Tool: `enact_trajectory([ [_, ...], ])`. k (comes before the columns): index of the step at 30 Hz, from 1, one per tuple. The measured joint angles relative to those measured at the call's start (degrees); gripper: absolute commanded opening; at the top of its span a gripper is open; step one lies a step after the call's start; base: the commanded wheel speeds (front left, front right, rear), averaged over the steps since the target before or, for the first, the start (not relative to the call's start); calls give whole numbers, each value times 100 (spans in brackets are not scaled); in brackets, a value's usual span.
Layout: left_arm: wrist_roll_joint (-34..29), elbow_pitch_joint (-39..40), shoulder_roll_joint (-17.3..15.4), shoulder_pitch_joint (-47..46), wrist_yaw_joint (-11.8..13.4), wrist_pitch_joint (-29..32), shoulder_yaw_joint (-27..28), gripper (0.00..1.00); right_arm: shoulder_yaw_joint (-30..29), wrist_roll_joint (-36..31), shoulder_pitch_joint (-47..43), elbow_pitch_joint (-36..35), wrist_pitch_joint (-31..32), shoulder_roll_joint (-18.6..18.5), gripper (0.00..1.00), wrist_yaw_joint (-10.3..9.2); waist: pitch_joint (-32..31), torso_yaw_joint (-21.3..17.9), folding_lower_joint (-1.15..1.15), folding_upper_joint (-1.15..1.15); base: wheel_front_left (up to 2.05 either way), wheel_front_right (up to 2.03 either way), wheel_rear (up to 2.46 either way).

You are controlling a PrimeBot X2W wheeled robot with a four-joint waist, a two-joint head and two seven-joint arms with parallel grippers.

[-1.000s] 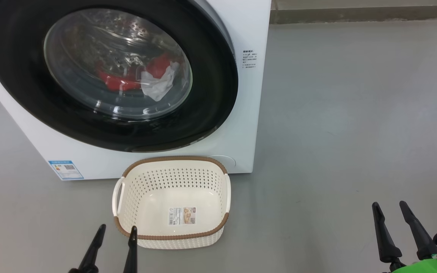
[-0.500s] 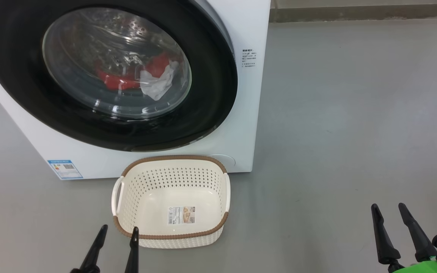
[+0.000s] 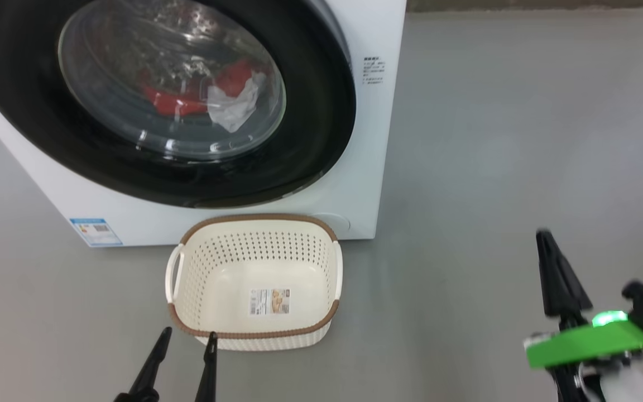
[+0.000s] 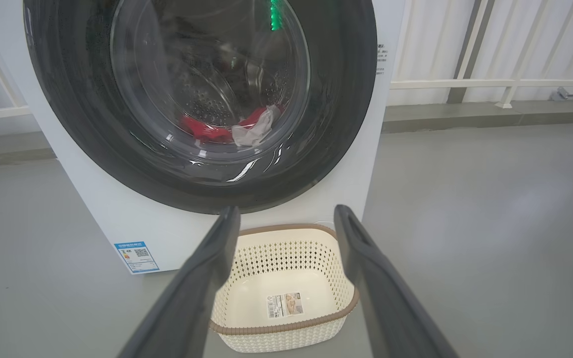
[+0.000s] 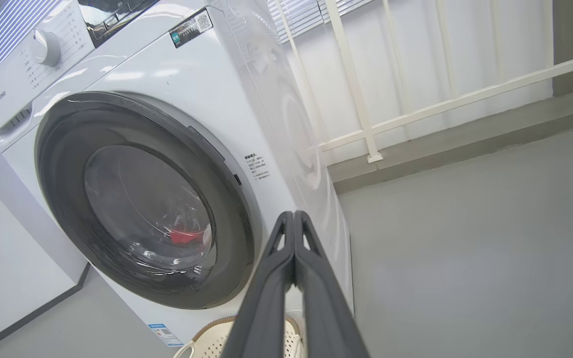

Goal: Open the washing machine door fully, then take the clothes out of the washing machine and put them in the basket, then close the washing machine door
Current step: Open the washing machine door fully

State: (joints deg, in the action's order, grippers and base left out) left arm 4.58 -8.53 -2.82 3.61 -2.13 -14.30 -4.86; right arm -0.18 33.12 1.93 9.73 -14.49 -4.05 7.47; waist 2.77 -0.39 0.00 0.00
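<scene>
The white washing machine [image 3: 366, 167] stands ahead with its black-rimmed round door [image 3: 310, 151] closed flat against its front. Through the glass I see the clothes [image 3: 210, 97]: a red garment and a white cloth lying in the drum. The cream basket [image 3: 254, 282] with a brown rim sits empty on the floor in front of the machine. My left gripper [image 3: 186, 338] is open, just before the basket's near left corner. My right gripper [image 3: 545, 237] is shut on nothing, raised over the floor far right of the basket. In the right wrist view its fingers [image 5: 294, 221] press together, pointing toward the machine's right front edge.
Grey floor [image 3: 494, 139] spreads to the right of the machine. A white railing [image 5: 416, 109] and a low kerb run along the back wall behind it. A blue label [image 3: 95, 230] marks the machine's lower left front.
My right gripper has closed and risen up and slightly left in the head view. The head camera has shifted a little, so the machine and basket sit higher in the picture.
</scene>
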Motion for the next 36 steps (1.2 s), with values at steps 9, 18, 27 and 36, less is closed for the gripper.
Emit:
enact_trajectory([
  [9,2,78,3,-406,-21,0,-190,100,164,591,1658,209,-15,-207,0,0,467,186,0,0,0,0,0],
  [18,127,107,10,-894,92,-1,-559,100,539,1128,2992,588,-16,-659,0,0,1019,471,0,0,0,0,0],
  [27,268,132,25,-1365,168,-1,-804,100,1421,2520,4270,950,65,-1218,0,0,1607,777,0,0,0,0,0],
  [36,361,136,43,-1713,219,-1,-992,100,2064,4227,5289,1037,1071,-1735,0,0,2138,1035,0,0,0,0,0],
])
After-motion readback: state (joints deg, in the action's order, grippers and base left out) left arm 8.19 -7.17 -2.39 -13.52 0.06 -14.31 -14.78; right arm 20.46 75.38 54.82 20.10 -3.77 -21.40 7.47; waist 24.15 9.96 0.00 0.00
